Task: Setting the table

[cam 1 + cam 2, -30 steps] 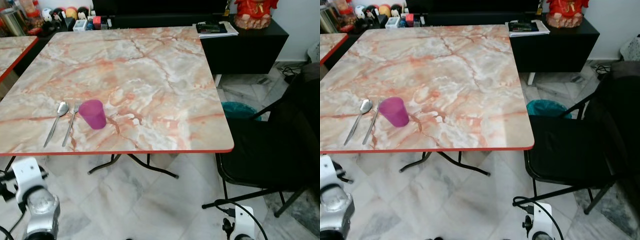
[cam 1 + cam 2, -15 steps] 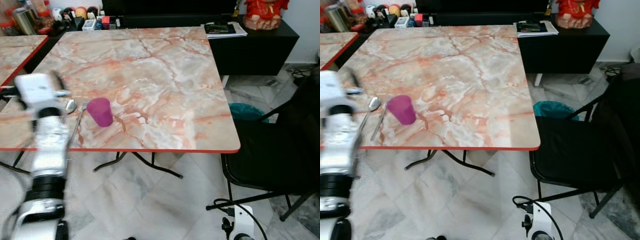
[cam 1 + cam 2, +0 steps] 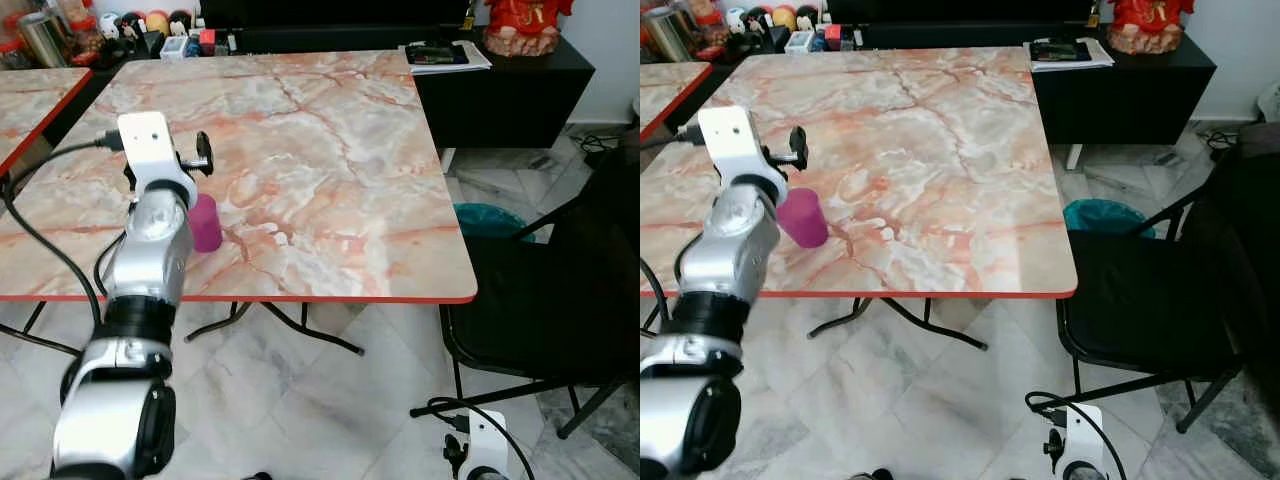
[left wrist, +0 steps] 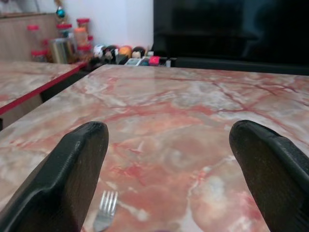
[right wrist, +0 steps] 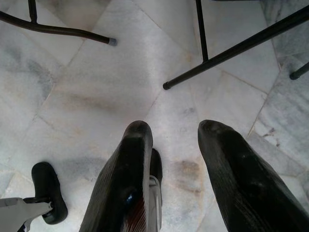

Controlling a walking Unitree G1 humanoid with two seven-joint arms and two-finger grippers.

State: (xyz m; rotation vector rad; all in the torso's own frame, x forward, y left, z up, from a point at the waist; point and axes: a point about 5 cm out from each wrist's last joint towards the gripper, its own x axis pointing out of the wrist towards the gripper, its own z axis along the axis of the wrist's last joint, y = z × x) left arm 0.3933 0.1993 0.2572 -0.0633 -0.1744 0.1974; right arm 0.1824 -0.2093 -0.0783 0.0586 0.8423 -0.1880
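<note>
The right gripper (image 5: 176, 159) is hanging low over the marble floor (image 5: 96, 92), its jaws standing slightly apart and holding nothing, with thin black chair legs (image 5: 231, 48) crossing the tiles beyond them. The left arm (image 3: 150, 250) is reaching up over the near edge of the marble worktop (image 3: 330, 170), and the left gripper (image 4: 169, 159) is hovering well above it with its jaws spread wide and empty. A fork (image 4: 104, 212) is lying flat on the worktop beneath and between the jaws, tines pointing away from them. The purple cup (image 3: 207, 222) is standing upright right beside the wrist, partly hidden by the arm; whether they are touching is hard to say. Farther off, a black chair (image 3: 560, 290) is sitting beyond the right gripper. Beyond the jaws, small jars and toys (image 4: 120, 50) are standing past the worktop's far end.
</note>
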